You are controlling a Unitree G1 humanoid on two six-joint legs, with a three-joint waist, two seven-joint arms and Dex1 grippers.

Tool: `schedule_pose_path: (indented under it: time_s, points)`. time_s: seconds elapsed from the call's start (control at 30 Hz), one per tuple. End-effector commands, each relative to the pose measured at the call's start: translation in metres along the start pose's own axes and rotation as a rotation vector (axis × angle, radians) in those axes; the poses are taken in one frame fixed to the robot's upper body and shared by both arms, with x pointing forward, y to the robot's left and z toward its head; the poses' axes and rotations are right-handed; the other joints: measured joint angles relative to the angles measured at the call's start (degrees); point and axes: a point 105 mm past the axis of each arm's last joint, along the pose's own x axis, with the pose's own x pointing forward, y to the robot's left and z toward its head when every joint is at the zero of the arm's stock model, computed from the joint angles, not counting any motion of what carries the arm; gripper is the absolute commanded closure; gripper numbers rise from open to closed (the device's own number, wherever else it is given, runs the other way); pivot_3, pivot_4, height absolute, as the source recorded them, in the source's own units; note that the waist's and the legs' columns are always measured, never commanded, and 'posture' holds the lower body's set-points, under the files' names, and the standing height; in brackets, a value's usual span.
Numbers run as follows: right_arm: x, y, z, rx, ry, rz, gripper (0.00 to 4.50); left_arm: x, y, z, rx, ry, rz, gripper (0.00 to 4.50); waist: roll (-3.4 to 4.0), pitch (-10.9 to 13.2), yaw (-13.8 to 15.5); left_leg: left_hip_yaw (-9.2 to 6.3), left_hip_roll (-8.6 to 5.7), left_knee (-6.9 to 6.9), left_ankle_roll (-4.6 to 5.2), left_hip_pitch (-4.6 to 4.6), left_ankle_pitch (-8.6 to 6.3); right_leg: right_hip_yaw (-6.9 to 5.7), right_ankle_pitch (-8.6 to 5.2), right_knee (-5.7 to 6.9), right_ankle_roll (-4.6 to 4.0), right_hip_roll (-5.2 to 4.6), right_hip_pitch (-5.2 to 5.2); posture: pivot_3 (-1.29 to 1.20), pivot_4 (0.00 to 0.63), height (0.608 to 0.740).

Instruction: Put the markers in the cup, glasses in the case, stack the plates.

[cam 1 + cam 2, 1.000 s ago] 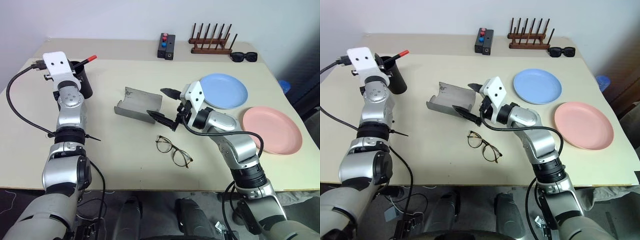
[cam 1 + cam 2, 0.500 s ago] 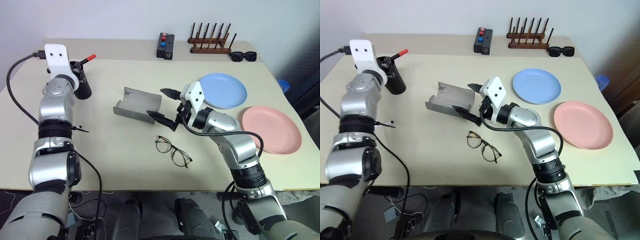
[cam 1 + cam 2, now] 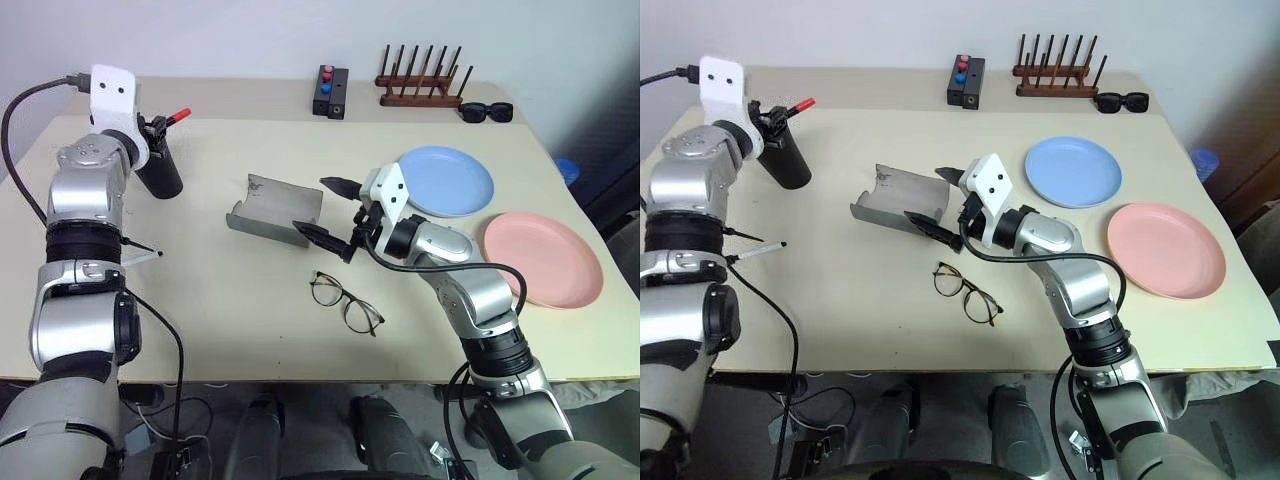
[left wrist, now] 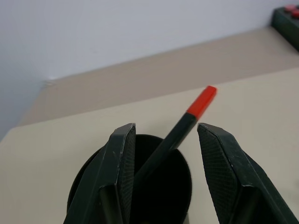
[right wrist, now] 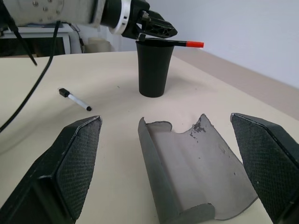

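Observation:
The black cup stands at the table's far left. A red-capped marker slants out over its rim, with its lower end in the cup's mouth. My left gripper hovers level at the rim, open, its fingers astride the marker without pinching it. A second, black-capped marker lies on the table nearer me. The grey case lies open mid-table. My right gripper hangs wide open and empty at its right end. The glasses lie in front of it. The blue plate and pink plate sit apart on the right.
Along the back edge are a black box with red and blue buttons, a wooden peg rack and black sunglasses. A black cable loops from my left wrist over the table's left edge.
My left forearm swung out to the left and the wrist turned level, uncovering the black-capped marker on the table. The red cap kept its place. The right arm held still.

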Motion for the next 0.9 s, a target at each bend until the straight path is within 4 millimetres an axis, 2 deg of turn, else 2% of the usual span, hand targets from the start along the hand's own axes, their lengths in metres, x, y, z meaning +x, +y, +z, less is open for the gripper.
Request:
schedule_pose_path:
  time_s: [0.03, 0.47, 0.9]
  points:
    - [0.000, 0.000, 0.009, -0.023, -0.036, -0.003, 0.00, -0.003, 0.013, 0.017, 0.029, -0.003, 0.012, 2.39, 0.00, 0.00, -0.01, 0.00, 0.00, 0.00, 0.00, 0.00, 0.00, 0.00, 0.00, 0.00, 0.00, 0.00, -0.01, 0.00, 0.150, 0.740]
    - [-0.002, 0.000, 0.007, -0.019, -0.031, -0.010, 0.00, -0.010, 0.025, -0.004, 0.100, 0.192, -0.031, 2.39, 0.00, 0.01, 0.02, 0.00, 0.00, -0.03, 0.00, -0.05, 0.00, 0.00, -0.01, 0.00, 0.01, 0.00, -0.06, 0.00, 0.150, 0.740]
    - [-0.002, -0.001, 0.006, -0.025, -0.030, -0.013, 0.00, -0.006, 0.026, -0.013, 0.071, 0.220, -0.009, 2.39, 0.00, 0.01, 0.02, 0.00, 0.00, -0.03, 0.00, -0.13, 0.00, 0.00, -0.01, 0.00, 0.01, 0.00, -0.13, 0.00, 0.150, 0.740]
